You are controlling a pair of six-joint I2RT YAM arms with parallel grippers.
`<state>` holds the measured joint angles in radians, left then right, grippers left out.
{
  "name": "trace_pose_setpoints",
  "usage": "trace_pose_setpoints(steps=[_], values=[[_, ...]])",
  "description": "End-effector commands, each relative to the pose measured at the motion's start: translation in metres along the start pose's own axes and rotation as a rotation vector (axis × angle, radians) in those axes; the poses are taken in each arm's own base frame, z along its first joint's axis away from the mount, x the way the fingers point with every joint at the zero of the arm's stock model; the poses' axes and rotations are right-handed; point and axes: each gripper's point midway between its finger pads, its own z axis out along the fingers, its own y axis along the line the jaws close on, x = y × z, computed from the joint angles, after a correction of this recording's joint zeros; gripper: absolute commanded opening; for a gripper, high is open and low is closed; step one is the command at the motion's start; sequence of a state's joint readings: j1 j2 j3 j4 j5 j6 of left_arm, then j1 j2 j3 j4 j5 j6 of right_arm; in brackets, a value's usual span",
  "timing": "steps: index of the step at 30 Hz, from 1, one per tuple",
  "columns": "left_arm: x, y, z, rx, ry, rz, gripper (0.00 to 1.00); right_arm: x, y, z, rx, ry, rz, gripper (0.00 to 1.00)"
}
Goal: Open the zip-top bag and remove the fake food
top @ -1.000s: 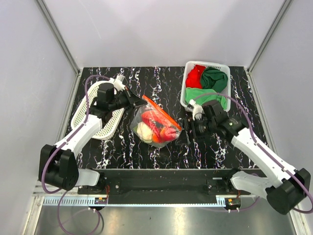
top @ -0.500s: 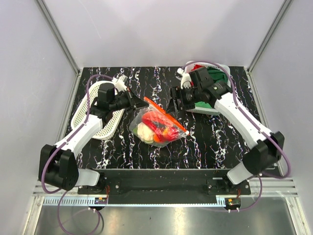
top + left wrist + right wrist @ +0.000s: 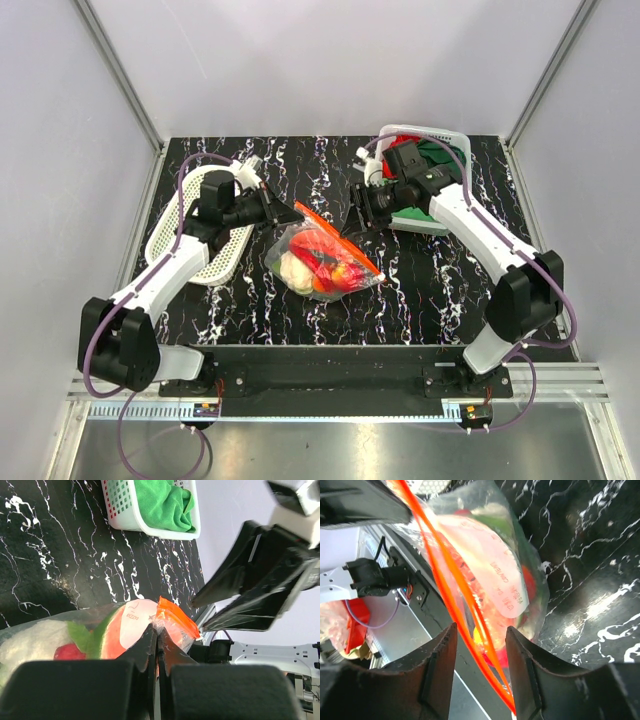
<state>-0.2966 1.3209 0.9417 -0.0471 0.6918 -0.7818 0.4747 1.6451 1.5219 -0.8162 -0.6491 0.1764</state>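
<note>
My left gripper (image 3: 156, 639) is squeezed tight, pinching the zip-top bag (image 3: 322, 258) by its corner right at the orange zip strip (image 3: 175, 622). The bag's mid-table between my arms. My right gripper (image 3: 480, 665) is spread, with the strip running between the fingers, not clamped. The fake food (image 3: 312, 265) is mostly easy to see through the plastic. The white label (image 3: 507, 587) has print, but it's backwards and unreadable. Overhead, my right arm covers much of the basket (image 3: 445, 132); the left wrist view shows its green cloth (image 3: 165, 502) clearly.

Top view high, looking down from behind, wrist views close, facing each other, all sharing the zip-top bag (image 3: 322, 258)
</note>
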Motion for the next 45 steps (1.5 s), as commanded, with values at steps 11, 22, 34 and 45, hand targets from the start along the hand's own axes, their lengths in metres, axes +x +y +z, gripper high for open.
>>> trace_pose_setpoints(steps=[11, 22, 34, 45], values=[[-0.002, -0.034, -0.006, 0.072, -0.001, 0.064, 0.0, 0.015, 0.018, 0.007, -0.136, 0.018, -0.048, 0.49], [-0.002, -0.047, -0.001, 0.092, 0.006, 0.075, 0.0, 0.028, 0.003, 0.015, -0.087, -0.011, -0.049, 0.3], [-0.006, -0.052, -0.006, -0.035, -0.017, 0.125, 0.43, 0.028, 0.028, -0.031, -0.03, -0.174, 0.058, 0.0], [-0.005, -0.141, -0.048, 0.045, -0.162, 0.242, 0.48, 0.035, 0.034, -0.033, -0.068, -0.217, 0.174, 0.0]])
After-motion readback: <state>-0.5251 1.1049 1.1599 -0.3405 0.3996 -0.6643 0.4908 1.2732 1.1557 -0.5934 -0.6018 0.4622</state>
